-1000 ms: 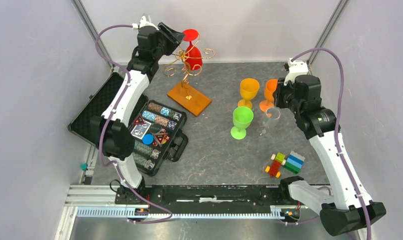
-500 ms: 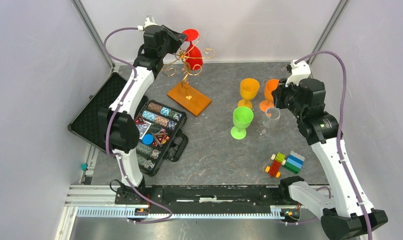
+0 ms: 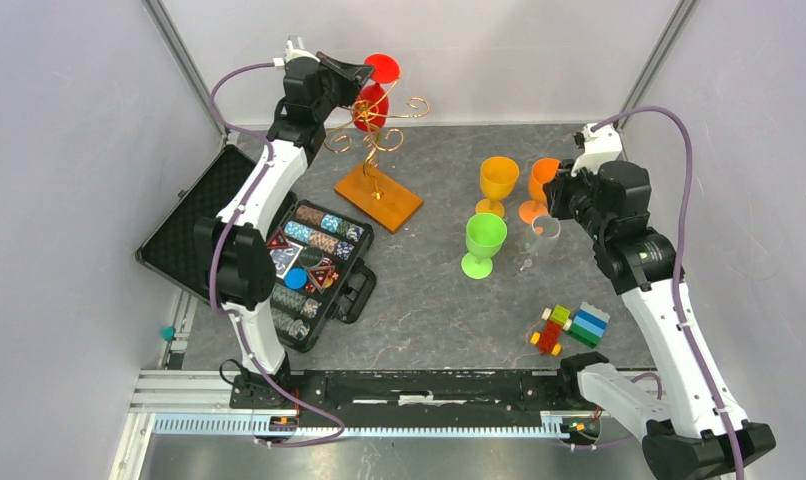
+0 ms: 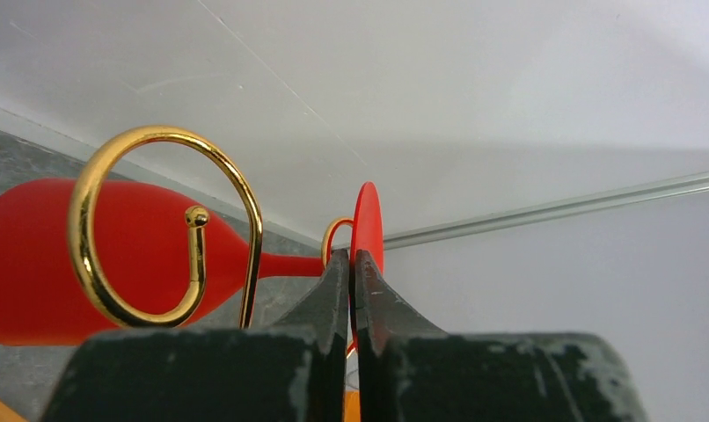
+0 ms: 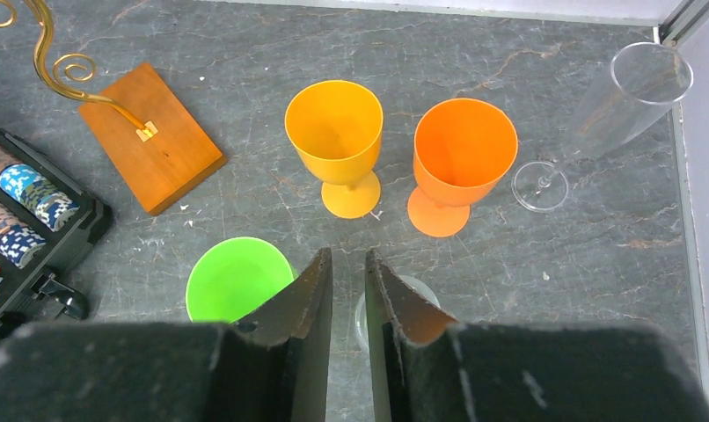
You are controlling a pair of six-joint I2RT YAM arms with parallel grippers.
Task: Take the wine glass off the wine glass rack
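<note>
The red wine glass (image 3: 371,105) hangs upside down on the wine glass rack (image 3: 377,142), a gold wire tree on an orange-brown wooden base (image 3: 379,197). My left gripper (image 3: 363,72) is high at the back and shut on the thin edge of the glass's round foot (image 4: 368,220). In the left wrist view the stem runs left from my left gripper (image 4: 352,257) to the red bowl (image 4: 34,255), behind a gold scroll (image 4: 157,131). My right gripper (image 5: 348,255) hovers over the cups on the right, jaws slightly apart with nothing between them.
A yellow cup (image 3: 498,180), an orange cup (image 3: 539,185), a green cup (image 3: 484,240) and a clear glass (image 3: 544,228) stand at centre right. A clear flute (image 5: 628,92) stands by the right wall. An open black chip case (image 3: 314,265) lies left; toy bricks (image 3: 569,327) lie front right.
My left gripper has moved in and shut on the red glass's foot; the bowl has shifted a little to the left. My right arm has drifted slightly and its jaws narrowed a bit.
</note>
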